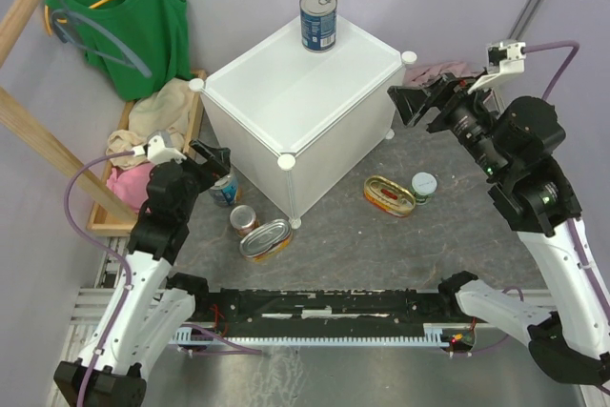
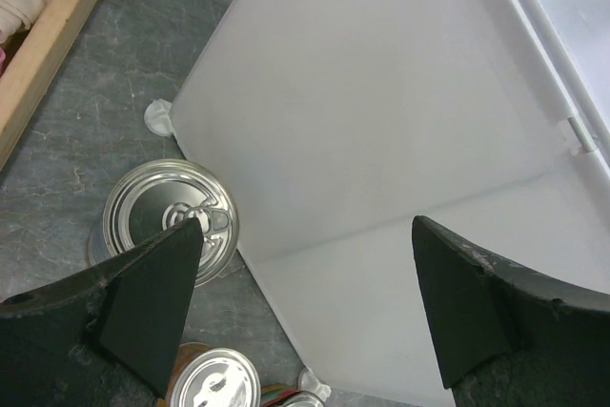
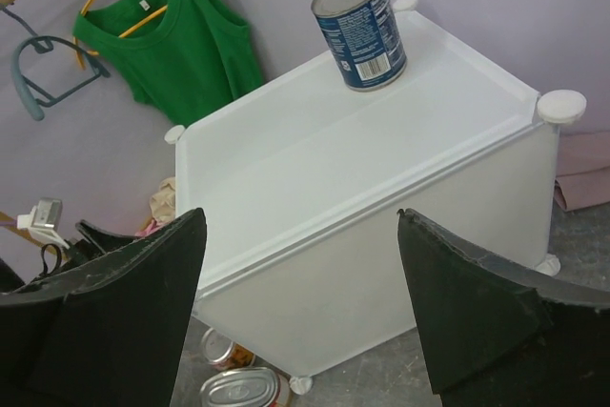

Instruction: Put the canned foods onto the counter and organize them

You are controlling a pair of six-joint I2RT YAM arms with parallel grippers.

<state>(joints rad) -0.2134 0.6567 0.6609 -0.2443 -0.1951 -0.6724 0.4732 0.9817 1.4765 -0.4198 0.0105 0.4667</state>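
One tall blue can (image 1: 318,19) stands upright at the far corner of the white cabinet (image 1: 286,92), close to the edge, and the rest of the top is bare. Five cans are down on the tabletop (image 1: 381,254). A second blue can (image 1: 225,188) stands just beside the cabinet's near-left wall, with a small orange can (image 1: 244,220) and an oval tin (image 1: 266,239) nearer to us. Off to the right lies another oval tin (image 1: 389,195) with a small green-and-white can (image 1: 424,187) close by it. The left hand (image 2: 305,228) hangs wide open and empty over the second blue can, one finger above its lid in the wrist view. The right hand (image 3: 300,216) is spread just as wide, holding nothing, up beside the cabinet's right corner. My guess is the job is early on, and fetching that second blue can is the step in hand. The left hand would need to centre over it, drop around it, close, then lift clear of the cabinet's rim before setting it down. It looks tight there, with the cabinet wall on one side, the orange can just near of it and a wooden frame (image 2: 57,35) off to the left. A finger going down on the wall side has little room. Up top there is plenty of space beside the first can.
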